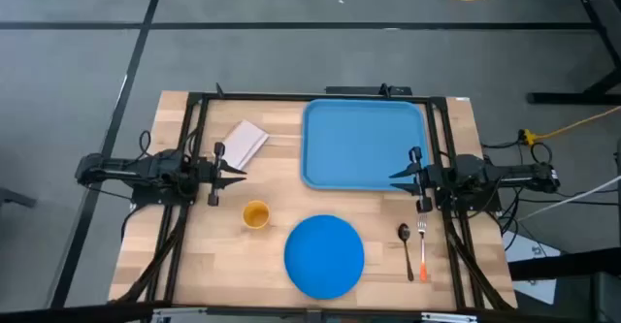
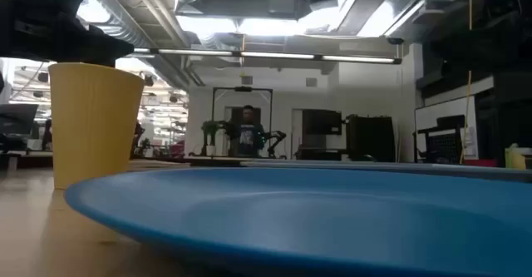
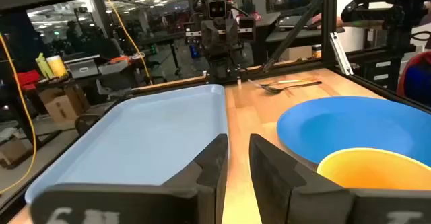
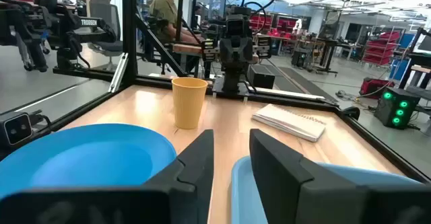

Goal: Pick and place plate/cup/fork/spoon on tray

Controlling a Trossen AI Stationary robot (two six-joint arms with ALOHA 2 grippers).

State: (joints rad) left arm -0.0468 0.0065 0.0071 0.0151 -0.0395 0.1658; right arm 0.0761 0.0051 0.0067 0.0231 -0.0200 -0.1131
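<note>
The round blue plate [image 1: 324, 255] lies flat on the table near its near edge. The yellow-orange cup [image 1: 255, 214] stands upright left of it. The dark spoon [image 1: 405, 241] and the orange-handled fork [image 1: 423, 250] lie side by side right of the plate. The light-blue tray [image 1: 364, 144] lies at the far middle. My left gripper [image 1: 239, 175] hovers at the table's left, a little open and empty, fingers pointing toward the tray. My right gripper [image 1: 396, 178] hovers by the tray's near right corner, a little open and empty.
A white booklet [image 1: 243, 142] lies at the far left, beside the tray. Black frame rails run along the table's left and right sides. A person sits beyond the table in the right wrist view [image 4: 165, 12]. Bare wood lies between cup and tray.
</note>
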